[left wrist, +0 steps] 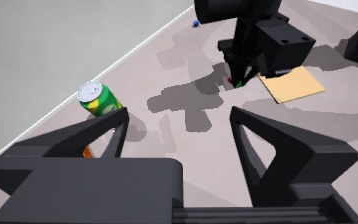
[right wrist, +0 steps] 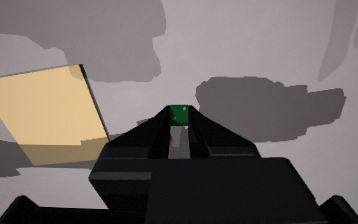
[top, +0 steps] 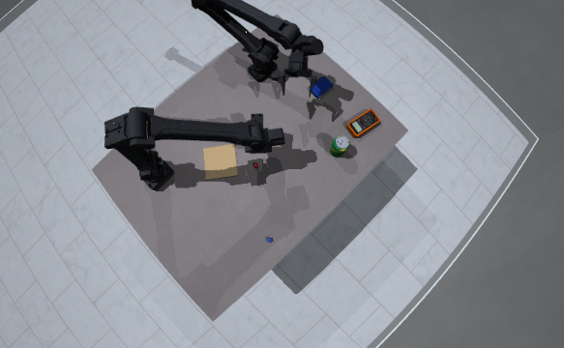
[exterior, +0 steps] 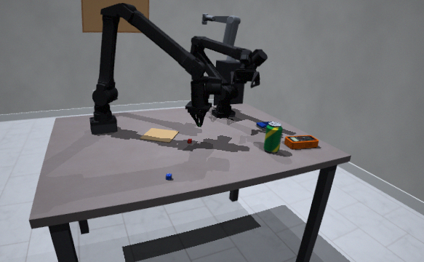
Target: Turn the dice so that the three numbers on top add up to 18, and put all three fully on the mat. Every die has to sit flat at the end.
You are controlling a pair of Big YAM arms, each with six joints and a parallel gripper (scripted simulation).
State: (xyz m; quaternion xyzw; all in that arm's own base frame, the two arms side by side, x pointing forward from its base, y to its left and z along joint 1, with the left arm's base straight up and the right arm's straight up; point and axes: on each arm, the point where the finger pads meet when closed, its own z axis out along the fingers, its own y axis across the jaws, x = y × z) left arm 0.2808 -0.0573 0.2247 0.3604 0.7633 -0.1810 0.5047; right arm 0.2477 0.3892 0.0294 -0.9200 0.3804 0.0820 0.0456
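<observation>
My right gripper point(exterior: 199, 124) is shut on the green die point(right wrist: 179, 115) point(left wrist: 239, 84) and holds it above the table, between the mat and the can. The tan mat point(top: 220, 157) point(exterior: 160, 135) point(left wrist: 295, 87) point(right wrist: 50, 110) carries no die. The red die point(top: 255, 165) point(exterior: 190, 140) lies on the table just beside the mat. Only a sliver of it shows in the right wrist view. The blue die point(top: 269, 240) point(exterior: 169, 177) point(left wrist: 196, 23) lies near the table's front edge. The numbers on top are too small to read. My left gripper point(left wrist: 179, 112) point(top: 297, 86) is open and empty, raised at the back.
A green and yellow can point(top: 340, 146) point(exterior: 273, 138) point(left wrist: 101, 101) stands upright toward the right side. An orange multimeter point(top: 364, 123) point(exterior: 301, 142) lies beyond it. A dark blue object point(top: 321, 87) point(exterior: 262, 124) lies near my left gripper.
</observation>
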